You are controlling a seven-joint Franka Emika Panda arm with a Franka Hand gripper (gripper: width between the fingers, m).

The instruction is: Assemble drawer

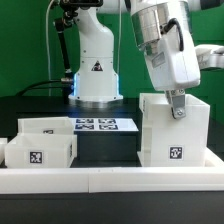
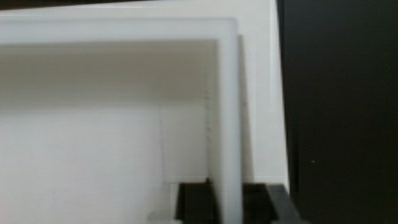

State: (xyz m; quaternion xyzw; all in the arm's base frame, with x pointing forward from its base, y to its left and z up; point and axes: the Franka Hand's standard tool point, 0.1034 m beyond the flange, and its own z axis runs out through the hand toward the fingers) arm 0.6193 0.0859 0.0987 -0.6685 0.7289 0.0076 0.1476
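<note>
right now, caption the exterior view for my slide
Panda gripper clamps the top edge of the drawer housing while two trays sit at the exterior view's left.

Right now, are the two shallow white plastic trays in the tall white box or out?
Out. The front tray and back tray sit at the exterior view's left, apart from the box.
</note>
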